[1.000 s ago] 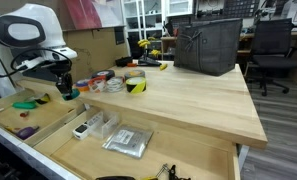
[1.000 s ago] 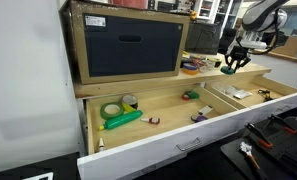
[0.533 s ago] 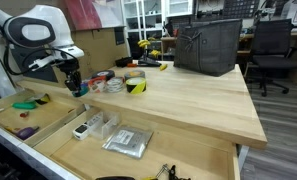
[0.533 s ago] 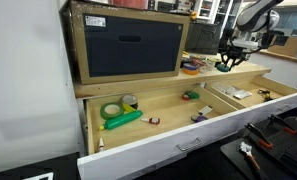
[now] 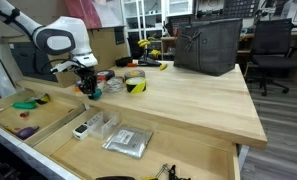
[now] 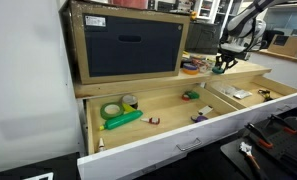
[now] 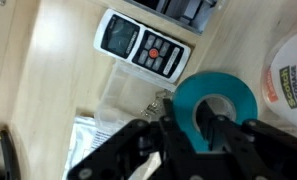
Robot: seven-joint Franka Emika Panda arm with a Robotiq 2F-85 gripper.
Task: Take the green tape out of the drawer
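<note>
My gripper [image 7: 195, 128] is shut on the green tape [image 7: 191, 95], a small teal-green ring, with one finger through its hole and one outside. In both exterior views the gripper [image 5: 88, 88] [image 6: 217, 65] holds the tape low over the workbench's top near its front edge, beside the open drawer [image 5: 56, 140] [image 6: 170, 108]. The drawer is wide, shallow, pale wood, with dividers and a white front edge. The tape is visible between the fingers in the exterior views.
On the bench near the gripper lie a yellow-and-black striped roll [image 5: 136, 84] and other rolls [image 5: 110, 85]. A black bin [image 5: 206, 45] stands further back. The drawer holds a white remote [image 7: 143, 47], a plastic bag [image 5: 127, 142], a bright-green elongated object [image 6: 123, 119] and a pale roll [image 6: 112, 109].
My gripper has moved with the green tape away from above the drawer's end compartment and toward the benchtop rolls. It is lower now.
</note>
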